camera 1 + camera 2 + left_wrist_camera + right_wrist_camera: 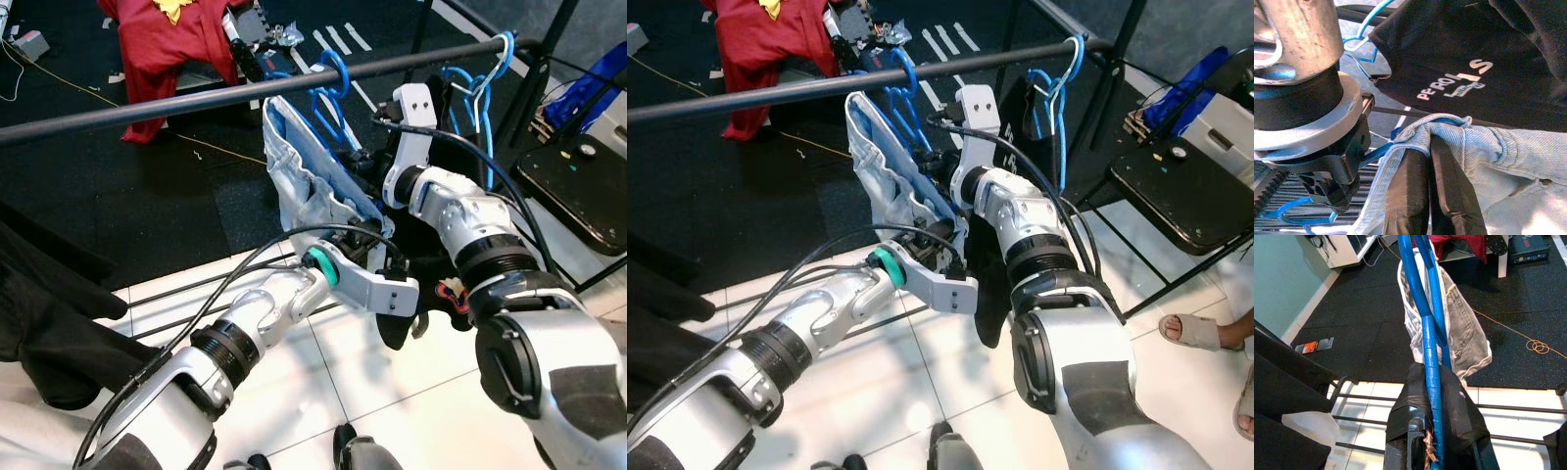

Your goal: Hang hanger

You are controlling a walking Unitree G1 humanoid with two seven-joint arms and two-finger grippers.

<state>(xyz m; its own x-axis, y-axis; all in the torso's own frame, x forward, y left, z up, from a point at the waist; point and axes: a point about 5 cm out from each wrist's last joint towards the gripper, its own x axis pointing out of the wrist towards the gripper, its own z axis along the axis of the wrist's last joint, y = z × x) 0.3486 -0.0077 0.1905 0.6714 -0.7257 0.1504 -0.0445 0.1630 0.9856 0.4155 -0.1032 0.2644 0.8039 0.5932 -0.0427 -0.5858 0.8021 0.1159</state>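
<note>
A blue hanger carries a pale denim garment, and its hook curls over the black rail. My right gripper is just below the rail, shut on the hanger's blue bar. The denim hangs beyond it. My left gripper comes up from below and is shut on a fold of the denim, which wraps around its fingers.
A light-blue hanger with a black printed T-shirt hangs further right on the rail. A red garment lies behind. A black stool stands right, near a person's sandalled foot. Dark cloth hangs left.
</note>
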